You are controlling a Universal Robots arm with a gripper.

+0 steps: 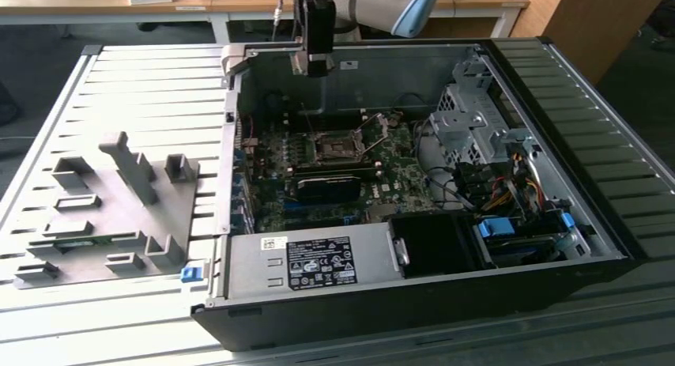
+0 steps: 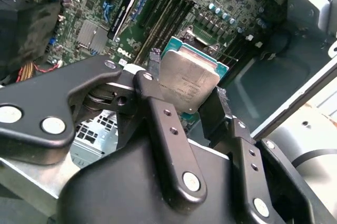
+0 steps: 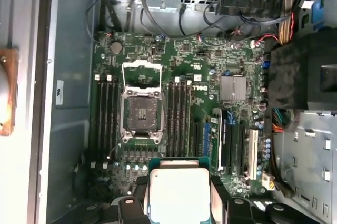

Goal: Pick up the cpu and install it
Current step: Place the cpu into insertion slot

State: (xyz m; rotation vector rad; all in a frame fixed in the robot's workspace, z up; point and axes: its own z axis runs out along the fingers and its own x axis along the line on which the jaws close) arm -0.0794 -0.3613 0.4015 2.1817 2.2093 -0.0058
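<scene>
The cpu (image 2: 190, 78), a small flat square chip with a shiny silver top and a green rim, sits between the black fingers (image 2: 158, 113) of my gripper (image 2: 184, 89), which is shut on it. In the first wrist view the cpu (image 3: 179, 195) hangs in my gripper (image 3: 179, 198) above the green motherboard, short of the socket (image 3: 141, 113). That socket lies bare, with its metal load plate (image 3: 142, 72) swung up. In the exterior view my gripper (image 1: 315, 64) hovers high over the back of the computer case, above and behind the socket (image 1: 340, 149).
The case (image 1: 590, 224) lies on its side, walls up around the board. The power supply (image 1: 306, 263) lies at the front, left of centre; a black fan shroud (image 1: 438, 243), a drive cage (image 1: 475, 121) and cables crowd the exterior view's right. A grey fixture plate (image 1: 100, 255) with blocks lies left.
</scene>
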